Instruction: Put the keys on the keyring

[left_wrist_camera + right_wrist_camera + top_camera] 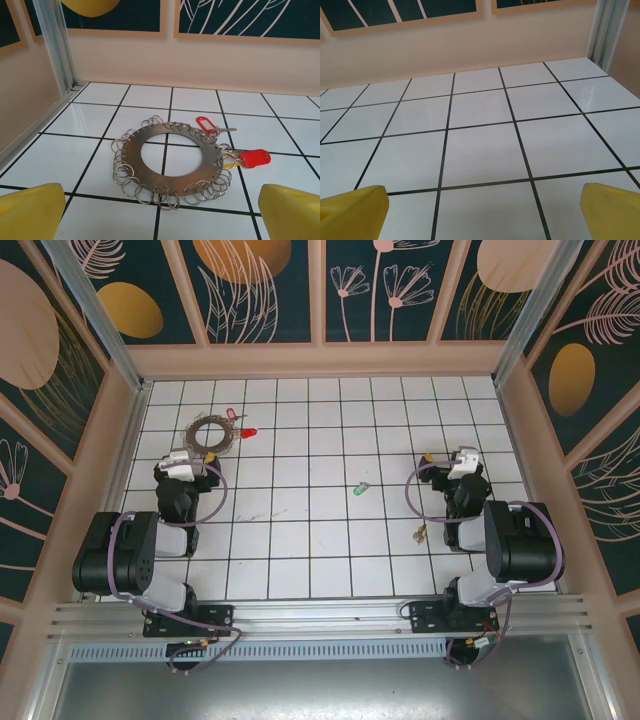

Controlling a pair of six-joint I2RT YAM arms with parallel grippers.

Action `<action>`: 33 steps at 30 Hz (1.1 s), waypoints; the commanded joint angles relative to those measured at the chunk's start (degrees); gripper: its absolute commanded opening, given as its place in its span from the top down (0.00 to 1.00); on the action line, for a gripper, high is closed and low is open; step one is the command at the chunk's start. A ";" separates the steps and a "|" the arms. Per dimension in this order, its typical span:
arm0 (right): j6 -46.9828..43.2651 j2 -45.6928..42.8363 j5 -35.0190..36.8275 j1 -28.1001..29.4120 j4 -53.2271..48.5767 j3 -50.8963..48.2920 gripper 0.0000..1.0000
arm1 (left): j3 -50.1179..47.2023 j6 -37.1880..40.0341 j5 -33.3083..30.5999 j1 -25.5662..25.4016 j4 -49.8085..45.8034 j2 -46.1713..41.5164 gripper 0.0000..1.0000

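Fingers of both arms stand wide apart with nothing held. In the left wrist view the left fingers [30,212] show as yellow pads in the two lower corners, with bare tile between them. The right fingers [352,210] are spread the same way over plain white tiles.

From above, the left arm [130,552] and the right arm [520,540] sit folded by the near edge of the surface [300,550], one at each side. Just beside the right arm, on its inner side, a brass key [420,533] lies flat on the tiles. Further out, around the middle of the surface, a green-headed key [358,489] lies well apart from both arms.

Beyond the left fingers, in the far left part, the keyring [132,155] lies flat. It is a grey metal disc with a round hole, its rim fringed with small wire loops. At its far right edge a red-tagged key [206,123] touches the loops. At its right side a second red tag [255,157] lies over a yellow piece [227,161], also against the loops. Whether these are threaded on cannot be told.
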 commanded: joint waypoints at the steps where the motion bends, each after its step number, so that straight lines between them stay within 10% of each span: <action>1: 1.06 -0.03 -1.28 -0.29 0.64 0.63 0.01 | 0.87 -0.80 0.58 0.43 0.54 0.01 0.01; 33: 0.89 -0.30 -1.79 -0.30 0.11 0.84 0.01 | 0.83 -0.15 2.41 0.41 0.32 -0.49 0.01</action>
